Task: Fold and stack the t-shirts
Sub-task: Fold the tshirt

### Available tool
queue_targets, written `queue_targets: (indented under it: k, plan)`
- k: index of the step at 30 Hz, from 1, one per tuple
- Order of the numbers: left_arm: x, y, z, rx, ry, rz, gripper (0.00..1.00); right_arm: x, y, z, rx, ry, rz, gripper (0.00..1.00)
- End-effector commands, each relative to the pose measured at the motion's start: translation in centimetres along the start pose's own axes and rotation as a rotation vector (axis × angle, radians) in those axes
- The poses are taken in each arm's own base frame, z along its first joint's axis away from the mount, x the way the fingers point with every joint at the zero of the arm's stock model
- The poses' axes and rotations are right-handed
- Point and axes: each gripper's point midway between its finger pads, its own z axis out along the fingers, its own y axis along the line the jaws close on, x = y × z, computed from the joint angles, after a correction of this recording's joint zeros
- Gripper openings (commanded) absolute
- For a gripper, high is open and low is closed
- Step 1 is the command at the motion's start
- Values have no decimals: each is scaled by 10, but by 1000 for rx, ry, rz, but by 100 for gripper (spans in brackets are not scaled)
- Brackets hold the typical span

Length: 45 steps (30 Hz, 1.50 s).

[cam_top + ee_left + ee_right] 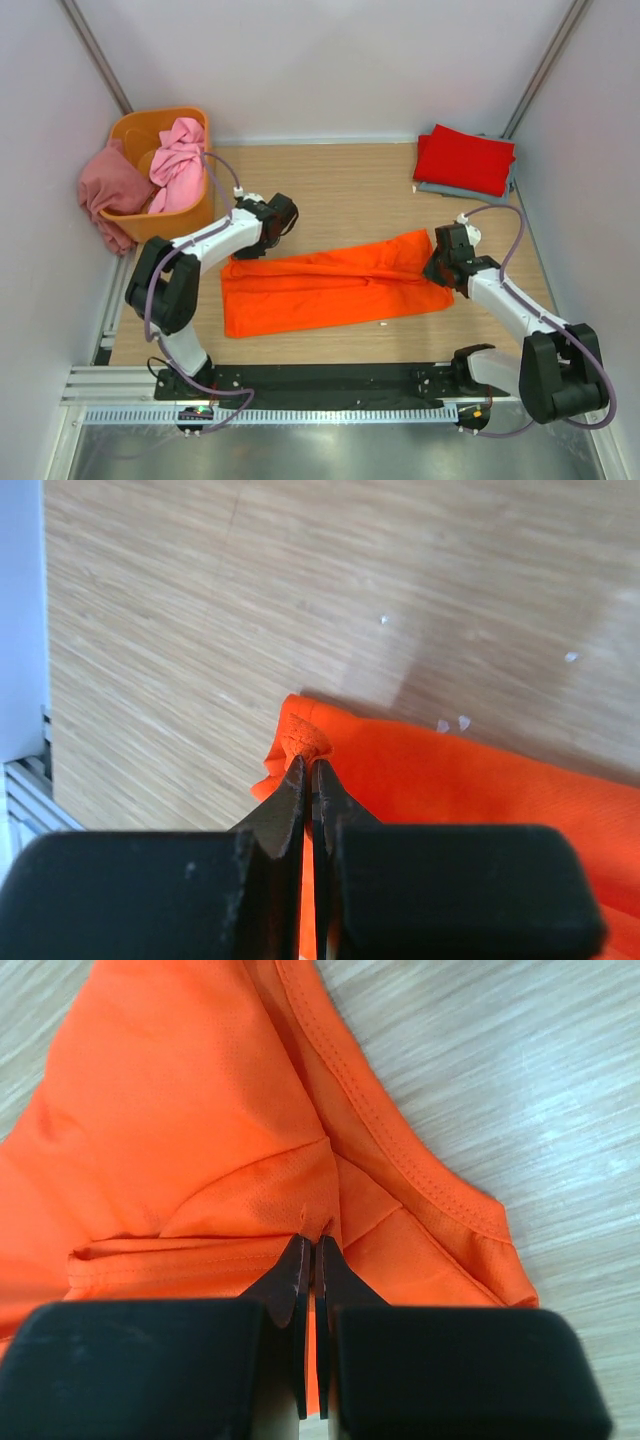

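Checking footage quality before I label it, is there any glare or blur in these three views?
Top external: even light, sharp, soft shadows only. Left wrist: pale glare washes the table at upper right; the left gripper housing is dark and soft-edged. Right wrist: the orange t-shirt weave is crisp, no strong glare.

The orange t-shirt (pixel 330 285) lies flat across the middle of the table (pixel 350 190), folded lengthwise into a long band, its right end angled slightly away from me. My left gripper (pixel 310 763) pinches a small bunch of its left corner, and my right gripper (pixel 315 1243) nips a fold by a stitched hem. The red t-shirt (pixel 465 158) rests folded on the grey-blue t-shirt (pixel 432 187) at the far right. The light pink t-shirt (pixel 178 165) sits crumpled in the tub (pixel 150 115), and the dusty rose t-shirt (pixel 112 195) hangs over its left side.
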Motion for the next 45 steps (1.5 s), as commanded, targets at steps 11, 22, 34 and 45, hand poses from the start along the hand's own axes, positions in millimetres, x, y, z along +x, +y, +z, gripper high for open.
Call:
queue_targets:
  k: [11,22,34,45]
  plan:
    - [-80,9,-9,-131,-145,19,0,-132,87,-17,-89,-211,-50,1]
    - [-91,5,46,-157,-97,-16,4,-147,110,34,-62,-171,-137,1]
    - [-118,-8,44,9,-69,-156,100,-183,131,64,-46,-194,-162,1]
    - [-140,-52,52,94,-33,-164,94,-194,94,73,60,-204,-156,1]
